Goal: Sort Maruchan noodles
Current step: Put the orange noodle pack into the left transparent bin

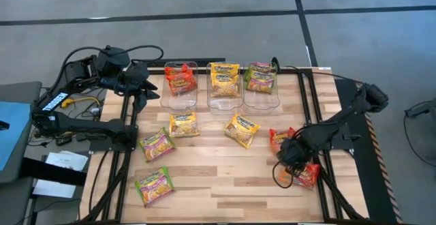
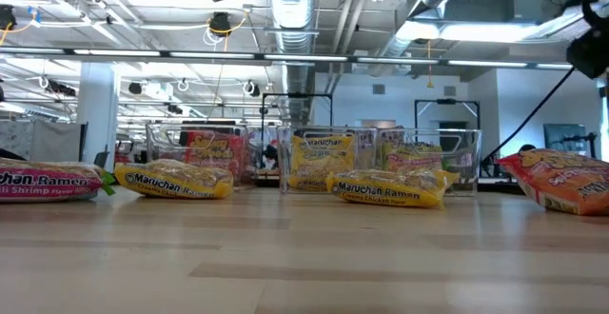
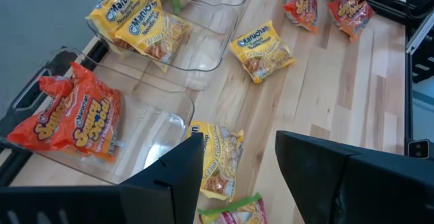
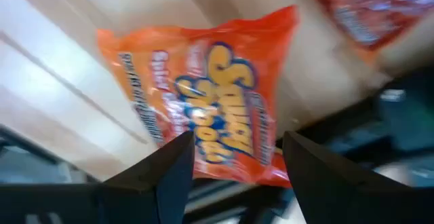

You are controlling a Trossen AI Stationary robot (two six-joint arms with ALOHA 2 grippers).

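The Maruchan noodles lie spread on the wooden table [image 1: 225, 184], some loose and some already in bins. Nearest to the front edge there is a green-and-pink packet [image 1: 153, 185], and on the right side a red-orange packet [image 1: 306, 175] lies at the table's right edge. The right claw [image 1: 289, 158] hovers just above this packet with its fingers open and holds nothing; in the right wrist view the red-orange packet [image 4: 203, 95] fills the space in front of the two dark fingers [image 4: 169, 176]. A second red-orange packet [image 1: 279, 139] lies just beside the right claw, a little farther back.

In the middle row there is another green-and-pink packet [image 1: 157, 144] on the left, then a yellow packet [image 1: 183, 124], and a second yellow packet [image 1: 242, 129] near the centre, tilted.

At the far side three clear bins stand side by side. The left bin [image 1: 178, 99] holds red-orange packets [image 1: 180, 78], the middle bin [image 1: 225, 102] holds yellow packets [image 1: 224, 77], and the right bin [image 1: 262, 101] holds green-and-pink packets [image 1: 260, 77].

The left claw [image 1: 145, 92] waits at the far left, just beside the left bin, fingers apart and empty.
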